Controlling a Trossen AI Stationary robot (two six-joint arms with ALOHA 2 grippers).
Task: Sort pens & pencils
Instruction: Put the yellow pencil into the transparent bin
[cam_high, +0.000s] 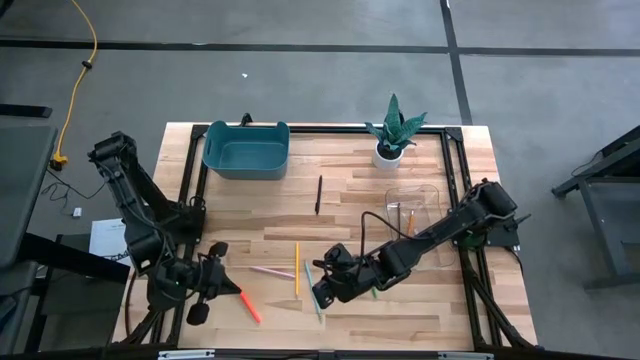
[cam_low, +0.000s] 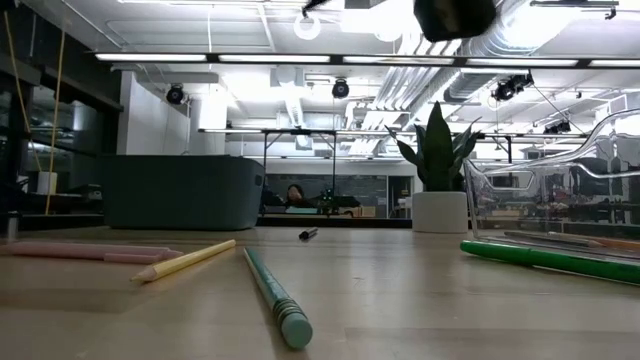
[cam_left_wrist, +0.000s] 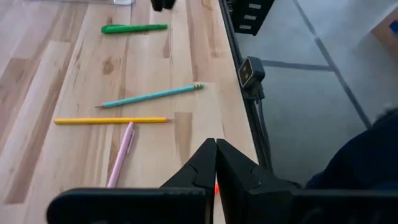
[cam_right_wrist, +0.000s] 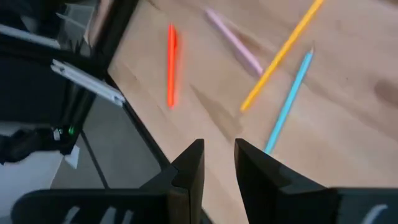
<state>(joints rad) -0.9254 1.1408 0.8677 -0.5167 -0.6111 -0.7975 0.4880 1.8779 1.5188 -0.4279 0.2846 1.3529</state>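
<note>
Several pens and pencils lie flat on the wooden table. A red-orange pen is at the near left. Right of it lie a pink pen, a yellow pencil, a teal pencil and a green pen. A black pen lies farther back. An orange pencil lies in the clear container. My left gripper is shut, hovering just left of the red-orange pen. My right gripper is open above the teal pencil's near end, with nothing between its fingers.
A teal-blue bin stands at the far left of the table. A potted plant stands at the far right. Black frame rails run along both side edges. Bare wood lies between the bin and the near pencils.
</note>
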